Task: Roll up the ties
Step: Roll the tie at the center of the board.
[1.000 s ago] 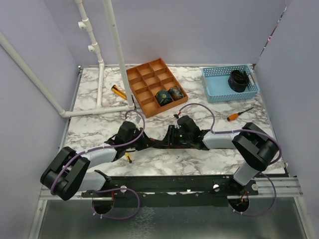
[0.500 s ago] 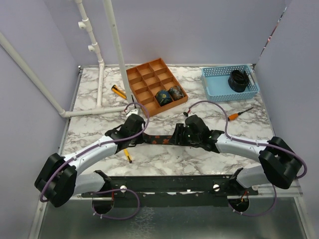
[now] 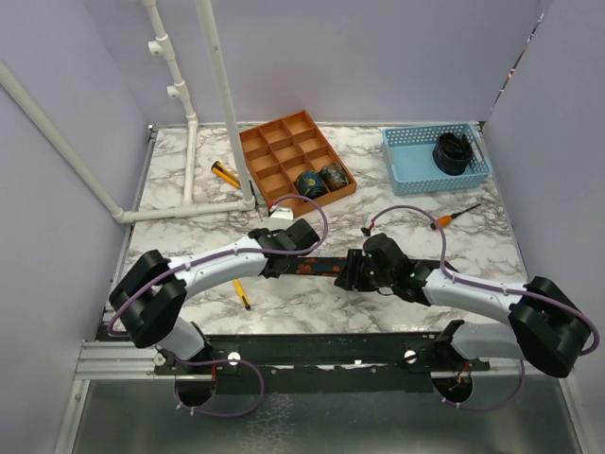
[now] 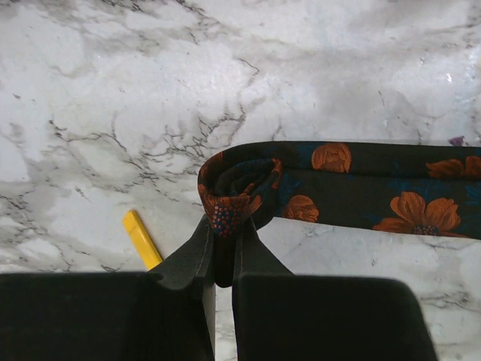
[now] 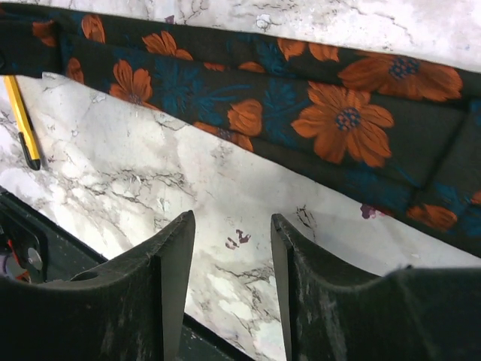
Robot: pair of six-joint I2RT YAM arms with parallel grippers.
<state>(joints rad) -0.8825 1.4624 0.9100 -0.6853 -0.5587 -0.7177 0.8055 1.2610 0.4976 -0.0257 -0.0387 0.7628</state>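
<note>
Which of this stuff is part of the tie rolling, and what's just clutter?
Job: floral tie, left gripper pinching its rolled end; two rolled ties in orange tray; perhaps the dark coil in blue basket.
Lying about: screwdriver, yellow pen, white pipes.

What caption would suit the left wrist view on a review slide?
Left fingers pinch the coiled end of a floral tie stretching over the marble table, yellow pen nearby.

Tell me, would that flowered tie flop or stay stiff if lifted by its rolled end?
Probably floppy: the tie is thin cloth lying limp along the table, so the free length would likely sag. The small coil pinched by the left fingers looks loose and may unwind if released.
</note>
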